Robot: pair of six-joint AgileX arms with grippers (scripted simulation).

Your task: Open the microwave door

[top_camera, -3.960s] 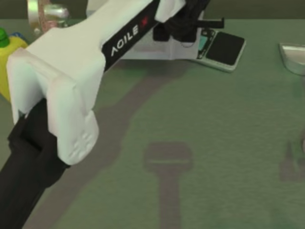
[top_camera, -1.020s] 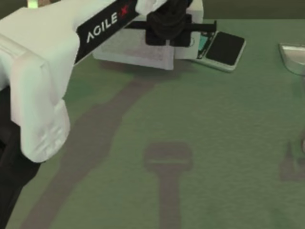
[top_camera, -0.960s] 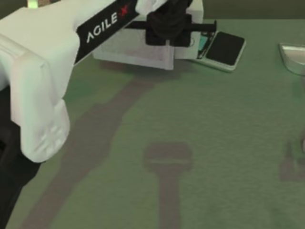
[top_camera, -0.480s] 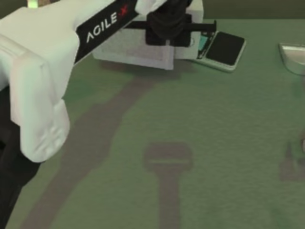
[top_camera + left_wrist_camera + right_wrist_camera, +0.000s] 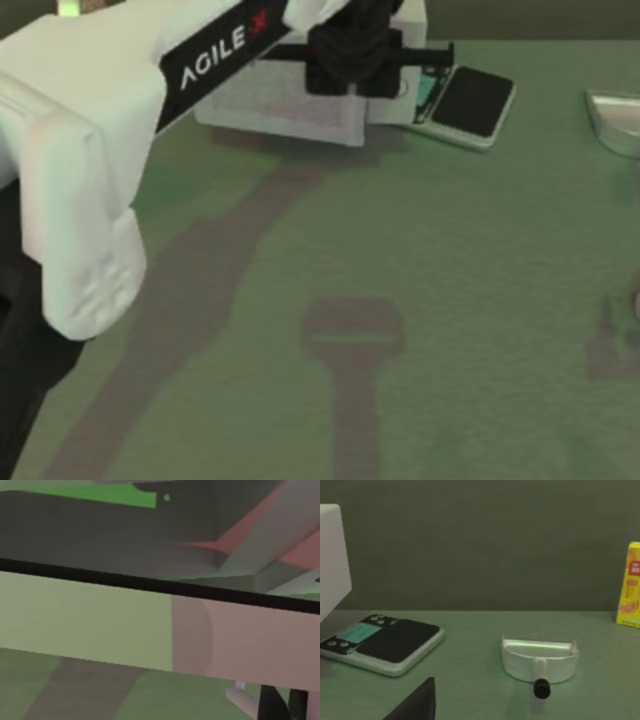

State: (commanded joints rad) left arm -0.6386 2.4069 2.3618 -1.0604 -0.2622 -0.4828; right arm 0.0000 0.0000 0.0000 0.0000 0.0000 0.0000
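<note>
Left gripper (image 5: 352, 62) sits at the microwave (image 5: 300, 100) door (image 5: 295, 115) edge, presumably to swing it; its grip can't be told

left arm (image 5: 150, 90) stretched far back, left gripper (image 5: 352, 62)

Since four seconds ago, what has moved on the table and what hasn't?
The left arm swung toward the top view's left, carrying the left gripper and the microwave door with it, so the door now stands out from the microwave. In the last second, almost nothing moved. The scale and the metal scoop stayed put.
</note>
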